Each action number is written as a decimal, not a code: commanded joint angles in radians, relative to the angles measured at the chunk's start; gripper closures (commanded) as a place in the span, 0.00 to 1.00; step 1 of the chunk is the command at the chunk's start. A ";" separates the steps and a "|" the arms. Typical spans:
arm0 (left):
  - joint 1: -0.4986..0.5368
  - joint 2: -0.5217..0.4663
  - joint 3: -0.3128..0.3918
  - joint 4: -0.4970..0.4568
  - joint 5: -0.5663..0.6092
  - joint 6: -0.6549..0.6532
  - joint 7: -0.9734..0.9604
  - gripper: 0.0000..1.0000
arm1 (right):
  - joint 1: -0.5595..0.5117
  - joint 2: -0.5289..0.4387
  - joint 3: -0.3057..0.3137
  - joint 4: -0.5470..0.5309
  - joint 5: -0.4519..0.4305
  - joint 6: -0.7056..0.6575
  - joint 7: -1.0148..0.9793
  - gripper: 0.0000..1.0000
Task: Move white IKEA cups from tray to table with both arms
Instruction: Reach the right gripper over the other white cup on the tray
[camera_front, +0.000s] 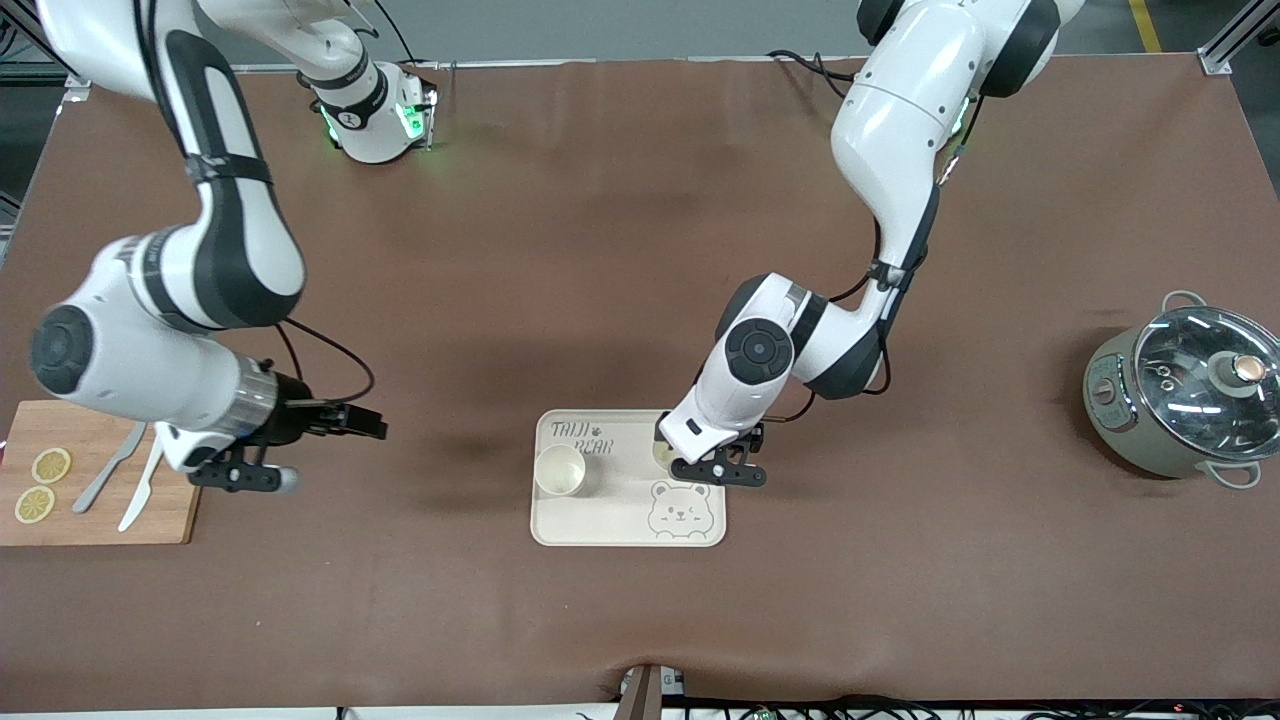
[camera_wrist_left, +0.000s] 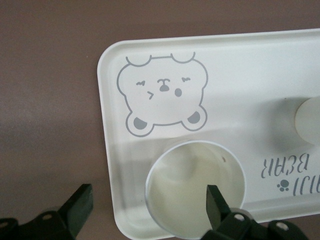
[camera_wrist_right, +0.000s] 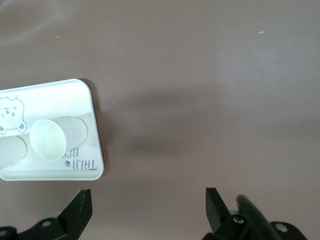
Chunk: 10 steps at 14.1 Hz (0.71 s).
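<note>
Here the left gripper is low over the tray, its fingers spread wide, one inside a white cup and one outside its rim, gripping nothing. That cup stands upright on the tray at the left arm's end, near the bear print. The second cup stands upright at the tray's other end. The right gripper moves, fingers wide apart and empty, over the table beside a cutting board.
</note>
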 joint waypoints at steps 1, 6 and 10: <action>-0.013 0.023 0.016 0.013 -0.004 0.033 -0.003 0.00 | 0.044 0.083 -0.012 0.081 -0.008 0.028 0.085 0.00; -0.005 0.033 0.010 0.012 -0.020 0.073 -0.060 0.99 | 0.121 0.224 -0.013 0.217 -0.016 0.085 0.265 0.00; -0.003 0.036 0.012 0.010 -0.014 0.075 -0.071 1.00 | 0.182 0.293 -0.013 0.259 -0.095 0.131 0.394 0.00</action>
